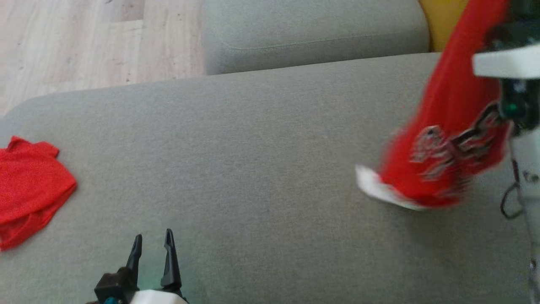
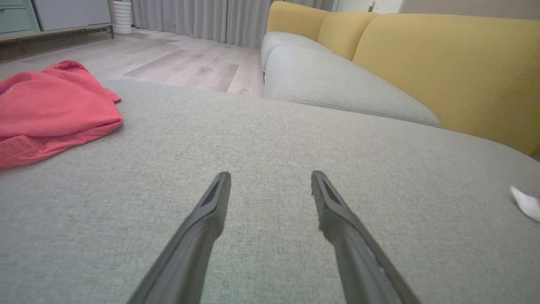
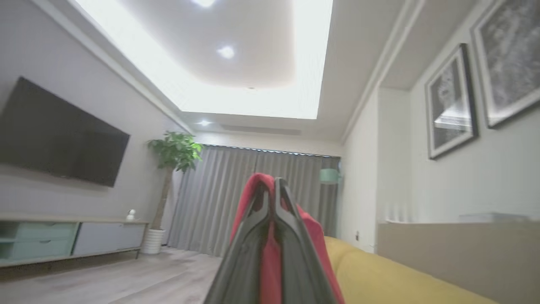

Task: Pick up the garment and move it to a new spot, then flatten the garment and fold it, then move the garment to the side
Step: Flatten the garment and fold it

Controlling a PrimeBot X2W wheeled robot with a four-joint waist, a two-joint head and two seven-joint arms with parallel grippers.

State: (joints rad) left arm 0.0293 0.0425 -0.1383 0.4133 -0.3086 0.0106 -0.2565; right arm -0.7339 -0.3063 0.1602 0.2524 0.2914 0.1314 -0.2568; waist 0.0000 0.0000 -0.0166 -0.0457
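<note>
The garment (image 1: 447,139), red with a black-and-white print and a white hem, hangs blurred at the right of the head view. Its lower end reaches down to the grey sofa seat (image 1: 253,147). In the right wrist view my right gripper (image 3: 272,185) is raised and shut on a fold of that red cloth (image 3: 270,257), which shows between and behind the fingers. My left gripper (image 1: 152,236) stands open near the seat's front edge, with nothing between its fingers (image 2: 211,211). The garment's white hem (image 2: 525,202) peeks in at the right edge of the left wrist view.
A second red garment (image 1: 29,190) lies crumpled at the seat's left edge, also in the left wrist view (image 2: 50,109). Behind are another grey cushion (image 1: 312,33) and yellow backrests (image 2: 443,63). Wood floor (image 1: 84,42) lies beyond the seat on the left.
</note>
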